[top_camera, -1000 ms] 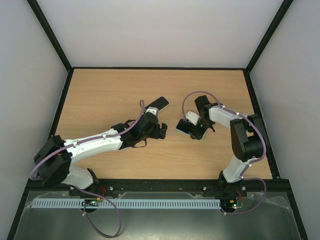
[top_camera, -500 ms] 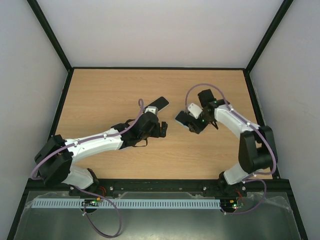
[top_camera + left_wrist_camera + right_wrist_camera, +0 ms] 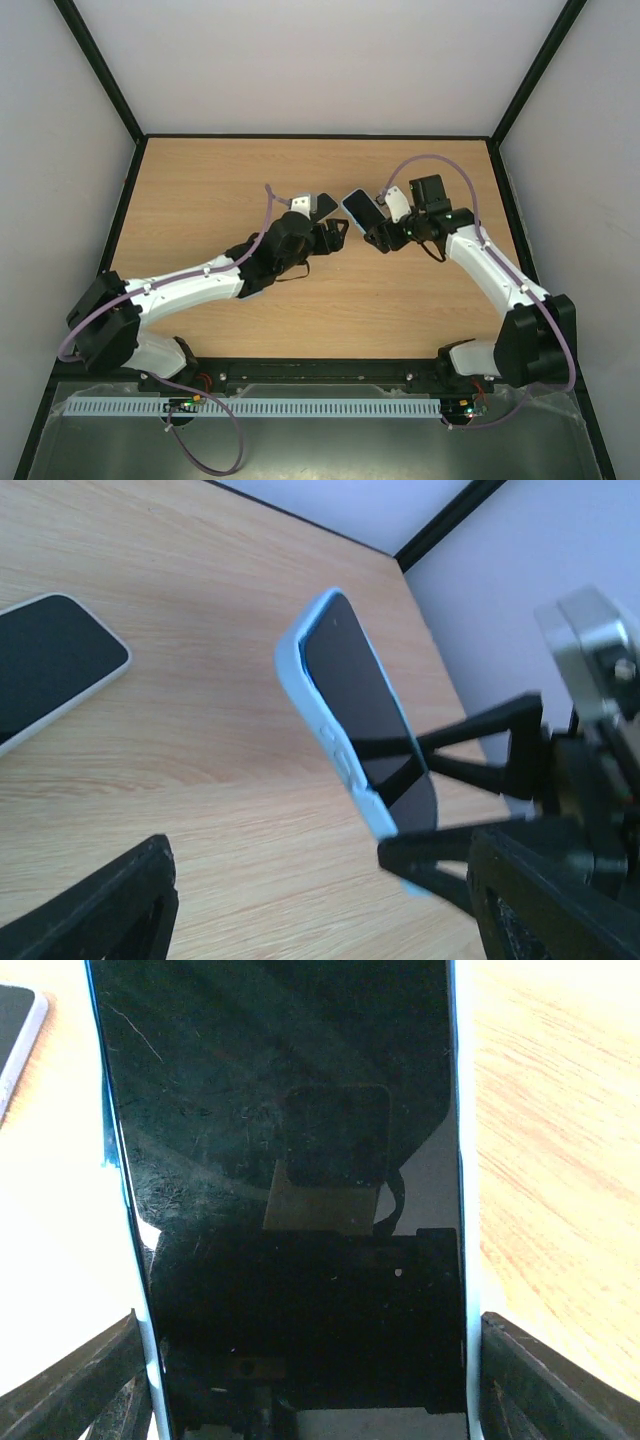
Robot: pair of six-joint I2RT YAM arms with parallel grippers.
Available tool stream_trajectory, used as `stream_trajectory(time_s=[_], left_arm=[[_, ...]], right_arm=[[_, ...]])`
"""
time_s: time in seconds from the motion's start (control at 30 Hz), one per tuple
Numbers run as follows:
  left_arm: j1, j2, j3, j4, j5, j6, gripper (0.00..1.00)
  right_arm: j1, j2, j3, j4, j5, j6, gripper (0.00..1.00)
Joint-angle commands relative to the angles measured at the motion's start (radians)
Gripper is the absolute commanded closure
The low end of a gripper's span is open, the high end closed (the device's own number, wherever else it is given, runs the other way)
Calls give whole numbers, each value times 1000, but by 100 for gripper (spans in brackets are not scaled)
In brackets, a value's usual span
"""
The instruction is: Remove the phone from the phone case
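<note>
Arms are reaching in from both near corners of the wooden table [image 3: 200, 190], their ends close together near its middle. Left arm [image 3: 190, 285] is stretching diagonally toward the centre, a purple cable looping along it. Left gripper [image 3: 337, 236] is standing wide open with nothing between its jaws. In its wrist view the two dark fingers [image 3: 105, 905] are sitting far apart at the bottom corners, with bare wood and the right gripper's fingertips showing between them. It is pointing toward the right gripper without touching it or its load.

Just beyond the left gripper, a second phone [image 3: 318, 206] is lying flat on the table, screen up, with a pale rim. No gripper is touching it.

Right of that, the phone case [image 3: 322, 725], light blue, is being held up clear of the wood and tilted, one short end high and free, the other down at the fingers. The phone [image 3: 365, 710] is sitting inside it, its dark screen framed by the blue rim along both long sides.

Right gripper [image 3: 380, 232] is clamping the case across its width near the lower end. In its wrist view the black fingers [image 3: 70, 1385] are pressing against the blue edges on either side, and the scuffed screen is filling most of the picture. Right arm [image 3: 490, 265] is arching back to its base at the near right corner.
</note>
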Motion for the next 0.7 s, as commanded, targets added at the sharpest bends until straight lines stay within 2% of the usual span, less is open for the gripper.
stream_trajectory(time_s=[0.0, 0.17, 0.47, 0.67], left_arm=[[25, 46, 49, 87, 13, -148, 24], [58, 137, 111, 100, 89, -222, 32], [61, 227, 159, 168, 163, -248, 42], [61, 257, 169, 202, 210, -258, 57]], right_arm=[[5, -96, -58, 153, -49, 97, 55], [4, -131, -99, 179, -80, 118, 56], [4, -133, -118, 186, -89, 121, 57], [4, -134, -127, 193, -81, 118, 57]])
